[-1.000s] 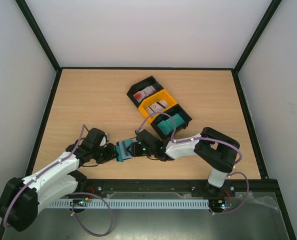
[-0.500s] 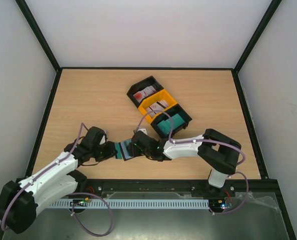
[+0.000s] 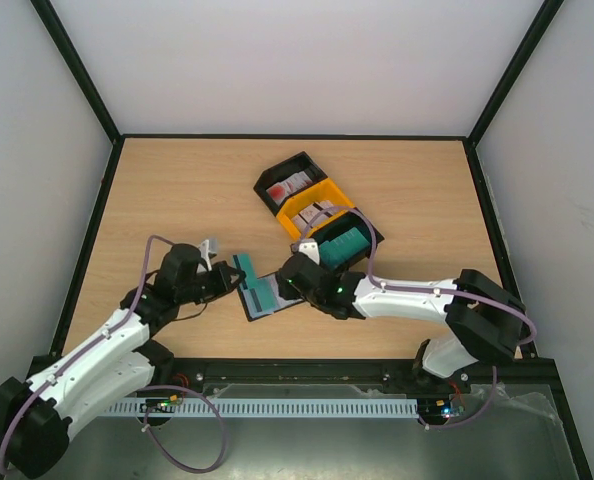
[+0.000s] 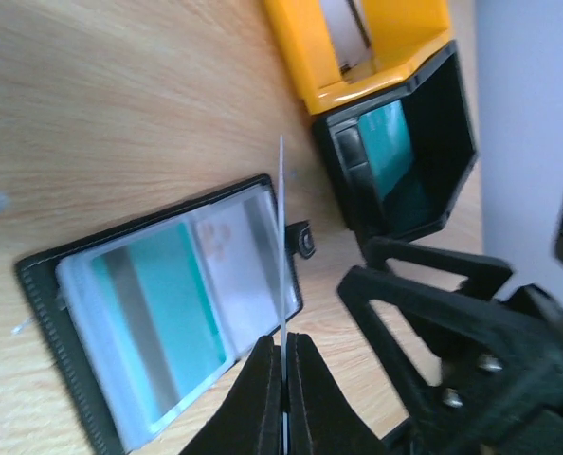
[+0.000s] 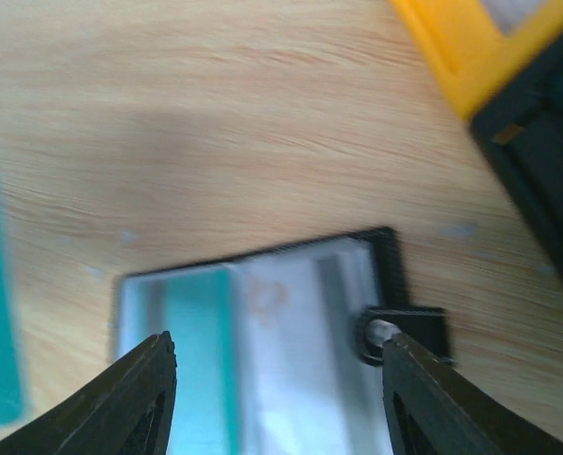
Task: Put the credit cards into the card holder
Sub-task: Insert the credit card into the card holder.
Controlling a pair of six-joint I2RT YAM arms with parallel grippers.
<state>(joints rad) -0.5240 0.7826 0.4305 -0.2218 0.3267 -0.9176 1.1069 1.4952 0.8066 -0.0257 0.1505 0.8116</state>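
Step in hand: card insertion. Left gripper (image 4: 283, 355) jaws pinch a thin teal plastic credit card (image 4: 281, 237), seen edge-on over the open black leather-like card holder (image 4: 168, 313), which lies toward the near edge of the light wooden worktop (image 3: 177, 190). Right gripper (image 5: 280, 379) jaws are spread above the holder, gripping nothing.

Next: line the card edge up with the pocket mouth, with the holder steadied.

The holder's clear pocket seems already to hold a teal card (blurred).

- Far black plastic tray (image 3: 279, 168): red-blotched white cards (image 3: 287, 185).
- Yellow plastic tray (image 4: 357, 57): pale cards (image 3: 315, 211).
- Near black plastic tray (image 4: 457, 142): teal cards (image 3: 345, 243).

No text, number, brand or sign can be read in any view; the credit cards (image 4: 172, 303) inside the card holder (image 4: 45, 294) show only blurred teal and grey bands; those in the yellow tray (image 3: 288, 215) and the black trays (image 3: 277, 170) are too small to read.
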